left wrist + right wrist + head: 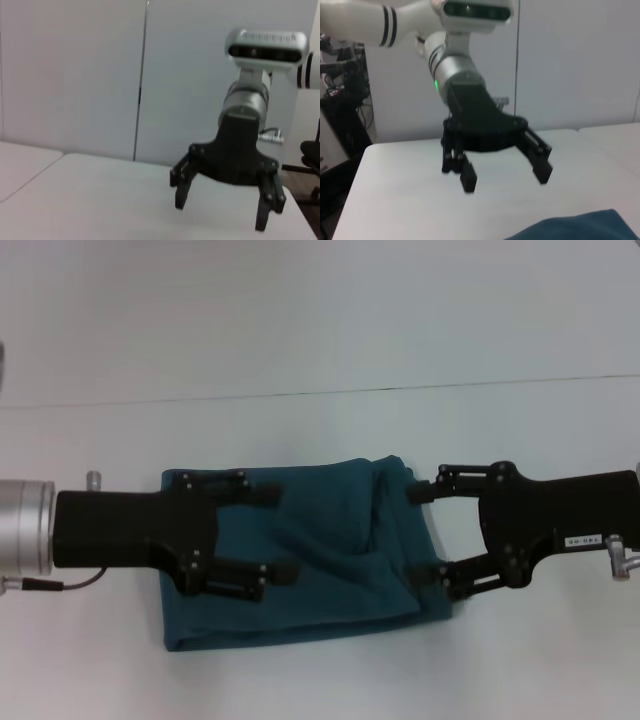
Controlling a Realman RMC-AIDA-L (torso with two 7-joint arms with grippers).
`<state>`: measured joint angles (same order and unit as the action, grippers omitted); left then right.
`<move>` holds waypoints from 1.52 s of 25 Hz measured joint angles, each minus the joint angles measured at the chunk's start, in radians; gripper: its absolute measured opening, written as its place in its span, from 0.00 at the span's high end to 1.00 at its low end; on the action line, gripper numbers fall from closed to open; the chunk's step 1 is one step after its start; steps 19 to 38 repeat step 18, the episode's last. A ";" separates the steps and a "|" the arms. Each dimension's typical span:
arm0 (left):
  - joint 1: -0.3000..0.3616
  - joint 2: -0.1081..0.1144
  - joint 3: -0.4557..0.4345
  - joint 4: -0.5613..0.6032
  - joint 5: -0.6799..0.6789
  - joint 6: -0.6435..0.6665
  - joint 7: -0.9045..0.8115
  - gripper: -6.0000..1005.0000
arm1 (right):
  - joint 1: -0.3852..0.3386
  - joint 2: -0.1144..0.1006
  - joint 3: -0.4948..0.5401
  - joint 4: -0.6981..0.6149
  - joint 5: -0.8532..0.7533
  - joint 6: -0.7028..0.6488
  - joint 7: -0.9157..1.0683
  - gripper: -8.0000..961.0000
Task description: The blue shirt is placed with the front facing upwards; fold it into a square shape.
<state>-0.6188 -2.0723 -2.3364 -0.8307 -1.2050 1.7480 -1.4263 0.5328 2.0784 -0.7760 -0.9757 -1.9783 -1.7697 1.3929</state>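
Head view shows a white table [320, 320] with the blue shirt [320, 540] lying near its front edge, folded into a rumpled rectangle, thicker folds bunched toward its right side. Left gripper [272, 532] hangs over the shirt's left half, fingers spread wide, holding nothing. Right gripper [424, 535] sits at the shirt's right edge, fingers likewise wide apart and empty; whether they touch the cloth is unclear.

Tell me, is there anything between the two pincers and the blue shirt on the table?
Nothing visible does. In the head view the left pincer, open, is over the blue shirt itself, and the right pincer, also open, is at the shirt's right edge. Only the bare white table surrounds the folded cloth.
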 joint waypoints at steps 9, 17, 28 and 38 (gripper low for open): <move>0.002 -0.003 -0.001 0.022 0.012 -0.008 0.029 0.10 | 0.005 -0.001 0.001 0.000 0.009 0.005 0.010 0.03; 0.002 0.003 -0.003 0.022 0.013 -0.006 0.030 0.10 | 0.005 0.002 -0.002 0.002 0.003 0.010 0.015 0.03; 0.002 0.003 -0.002 0.021 0.013 -0.006 0.030 0.10 | 0.006 0.003 -0.003 0.002 0.003 0.010 0.016 0.03; 0.002 0.003 -0.002 0.021 0.013 -0.006 0.030 0.10 | 0.006 0.003 -0.003 0.002 0.003 0.010 0.016 0.03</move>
